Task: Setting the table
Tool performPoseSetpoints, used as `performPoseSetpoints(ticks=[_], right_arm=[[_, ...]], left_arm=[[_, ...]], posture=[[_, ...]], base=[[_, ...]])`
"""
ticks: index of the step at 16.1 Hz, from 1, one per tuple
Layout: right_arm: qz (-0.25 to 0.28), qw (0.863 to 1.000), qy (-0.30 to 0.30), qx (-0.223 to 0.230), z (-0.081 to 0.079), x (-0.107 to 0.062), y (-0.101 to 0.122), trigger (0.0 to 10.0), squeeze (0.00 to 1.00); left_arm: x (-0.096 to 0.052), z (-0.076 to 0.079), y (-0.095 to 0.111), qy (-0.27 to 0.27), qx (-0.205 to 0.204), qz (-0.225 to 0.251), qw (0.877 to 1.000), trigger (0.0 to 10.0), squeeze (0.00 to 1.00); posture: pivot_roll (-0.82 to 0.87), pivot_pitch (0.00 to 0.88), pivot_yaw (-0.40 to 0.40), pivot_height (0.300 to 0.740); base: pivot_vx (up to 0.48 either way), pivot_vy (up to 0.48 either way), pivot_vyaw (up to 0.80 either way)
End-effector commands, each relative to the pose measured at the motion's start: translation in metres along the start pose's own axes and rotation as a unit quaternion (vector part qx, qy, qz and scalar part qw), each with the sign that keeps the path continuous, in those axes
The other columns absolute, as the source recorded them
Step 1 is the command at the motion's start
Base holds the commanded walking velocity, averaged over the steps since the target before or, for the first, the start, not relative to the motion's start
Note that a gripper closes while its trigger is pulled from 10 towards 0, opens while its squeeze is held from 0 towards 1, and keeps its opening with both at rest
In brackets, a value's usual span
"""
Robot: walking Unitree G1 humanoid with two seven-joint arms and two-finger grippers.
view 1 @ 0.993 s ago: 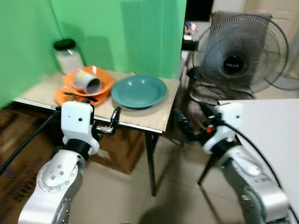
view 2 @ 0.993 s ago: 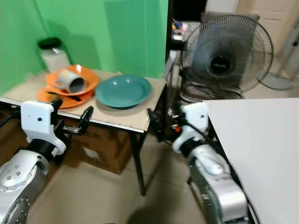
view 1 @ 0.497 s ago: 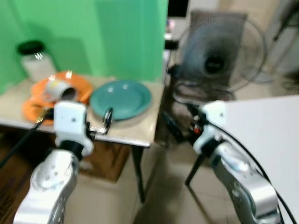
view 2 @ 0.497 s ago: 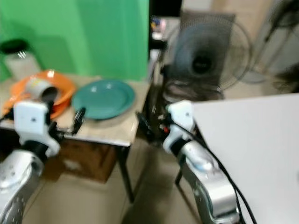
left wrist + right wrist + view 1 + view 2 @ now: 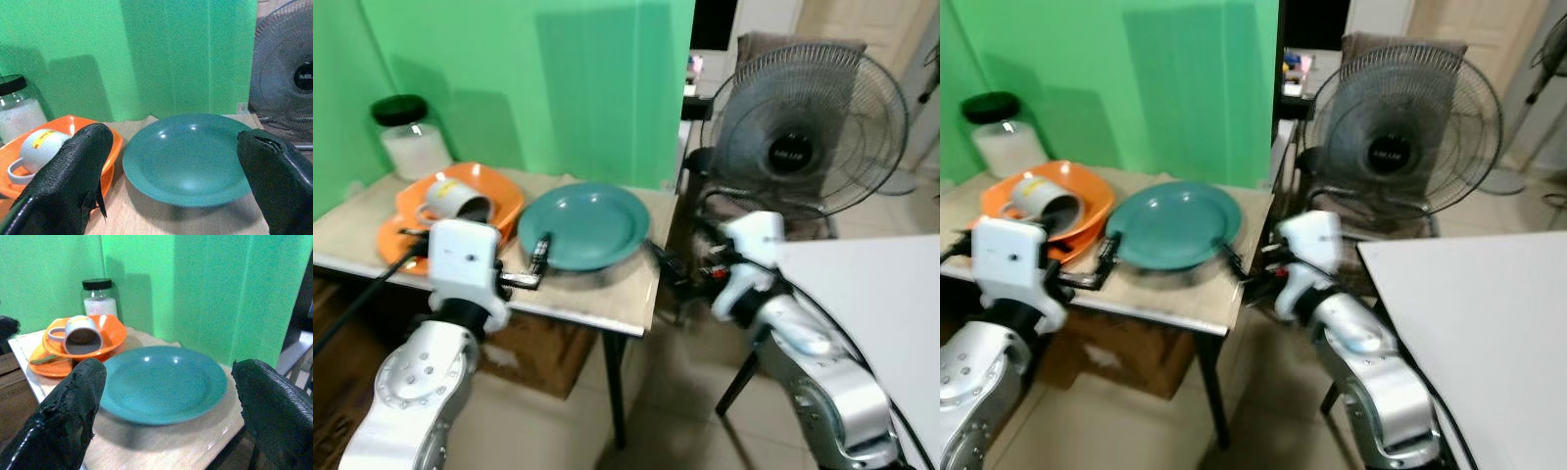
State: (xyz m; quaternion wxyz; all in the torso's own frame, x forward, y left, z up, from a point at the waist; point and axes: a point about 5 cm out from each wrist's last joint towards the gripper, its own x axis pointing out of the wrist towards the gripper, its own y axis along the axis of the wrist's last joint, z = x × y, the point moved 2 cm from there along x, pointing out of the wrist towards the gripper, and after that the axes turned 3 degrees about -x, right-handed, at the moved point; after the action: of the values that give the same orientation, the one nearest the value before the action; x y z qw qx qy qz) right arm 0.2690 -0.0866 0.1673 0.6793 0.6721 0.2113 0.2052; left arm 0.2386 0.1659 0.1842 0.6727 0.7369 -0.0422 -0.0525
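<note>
Looking from the head, the teal plate (image 5: 584, 225) lies on the side table (image 5: 607, 294), just ahead of the left claw (image 5: 540, 257); the right claw (image 5: 668, 274) hangs off the table's edge. From each wrist, the fingers stand spread, empty, framing the plate.

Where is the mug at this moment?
The mug lies on its side in the orange bowl, at the robot's left on the table, between the jar and the teal plate.
</note>
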Motion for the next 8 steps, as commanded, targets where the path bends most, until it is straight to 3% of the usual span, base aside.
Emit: performPoseSetpoints(ticks=[1, 8], right_arm=[[0.001, 1.0, -0.016, -0.002, 0.0099, -0.0022, 0.0005, 10.0, 0.0], [0.006, 0.999, -0.042, 0.021, 0.0174, -0.0006, -0.0004, 10.0, 0.0]], left_arm=[[0.0011, 0.0075, -0.0006, -0.018, 0.001, -0.003, 1.0, 10.0, 0.0], [0.0029, 0.0091, -0.0034, -0.034, 0.01, -0.009, 0.999, 10.0, 0.0]], posture=[[0.06, 0.0, 0.027, 0.74], [0.05, 0.0, 0.03, 0.74]], base=[[0.326, 0.0, 0.8], [0.332, 0.0, 0.0]])
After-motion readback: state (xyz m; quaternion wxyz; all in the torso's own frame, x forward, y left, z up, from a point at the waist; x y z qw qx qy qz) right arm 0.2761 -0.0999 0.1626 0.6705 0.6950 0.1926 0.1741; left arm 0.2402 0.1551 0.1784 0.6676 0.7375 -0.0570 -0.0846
